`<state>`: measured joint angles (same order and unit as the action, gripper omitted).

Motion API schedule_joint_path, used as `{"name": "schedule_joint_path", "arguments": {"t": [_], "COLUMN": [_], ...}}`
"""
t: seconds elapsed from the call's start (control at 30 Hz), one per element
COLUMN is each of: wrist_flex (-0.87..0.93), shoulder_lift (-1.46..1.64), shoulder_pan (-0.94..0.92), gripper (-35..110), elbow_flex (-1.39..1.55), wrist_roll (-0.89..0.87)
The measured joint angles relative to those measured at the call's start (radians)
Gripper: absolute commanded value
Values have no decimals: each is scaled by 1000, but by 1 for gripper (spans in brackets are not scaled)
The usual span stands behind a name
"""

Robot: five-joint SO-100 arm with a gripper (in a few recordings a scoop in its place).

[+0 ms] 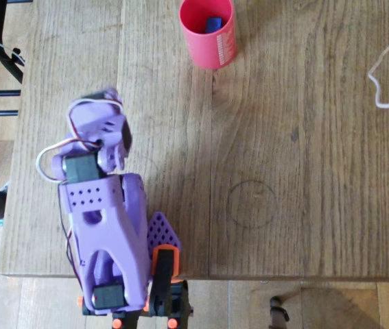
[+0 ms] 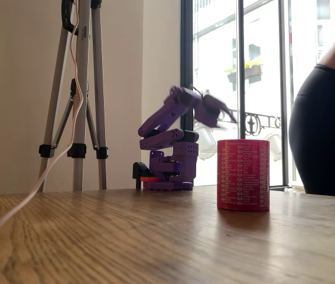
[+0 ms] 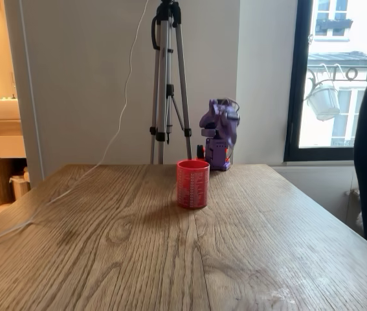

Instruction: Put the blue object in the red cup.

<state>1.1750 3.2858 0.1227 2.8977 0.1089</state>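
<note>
The red cup point(image 1: 211, 49) stands upright at the far edge of the wooden table in the overhead view, and also appears in both fixed views point(image 2: 243, 174) point(image 3: 193, 184). The blue object point(image 1: 212, 25) lies inside it, against the inner wall. My purple arm is folded back over its base, well away from the cup. Its gripper point(image 1: 108, 106) hangs raised above the table with nothing visibly held. It looks blurred in a fixed view point(image 2: 219, 112) and small in the other point(image 3: 221, 115), so how its jaws stand is unclear.
A white cable point(image 1: 386, 82) lies on the table at the right of the overhead view. A tripod point(image 3: 167, 78) stands behind the table next to the arm's base. A person in dark clothes point(image 2: 324, 118) stands at the table's side.
</note>
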Motion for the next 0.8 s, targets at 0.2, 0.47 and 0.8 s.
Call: {"name": "schedule_joint_path", "arguments": {"t": [0.2,0.47,0.8], "wrist_flex": [29,31,31], "shoulder_lift": [12,23,23], "shoulder_pan": [-66,-127,-147], "gripper": [1,1,1], "elbow_flex": [146,147,147], "wrist_roll": [-51,-21,-14]}}
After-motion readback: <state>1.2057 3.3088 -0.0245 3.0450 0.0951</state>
